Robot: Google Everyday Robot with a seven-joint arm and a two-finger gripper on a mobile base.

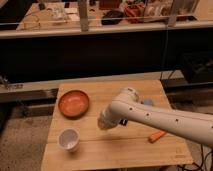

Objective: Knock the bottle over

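Wood worktop [125, 152] w/ arm [155, 116] bent down over centre, gripper [106, 122] low, just right of bowl [74, 103] and cup [69, 139], presumably placed for a sideways sweep; gripper state can't be told; bottle not visible, prob. hidden behind arm.

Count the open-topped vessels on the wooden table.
2: an orange-brown bowl at the back left of the table, and a white cup near its front left corner. The gripper hangs over the middle; the arm may hide another behind it.
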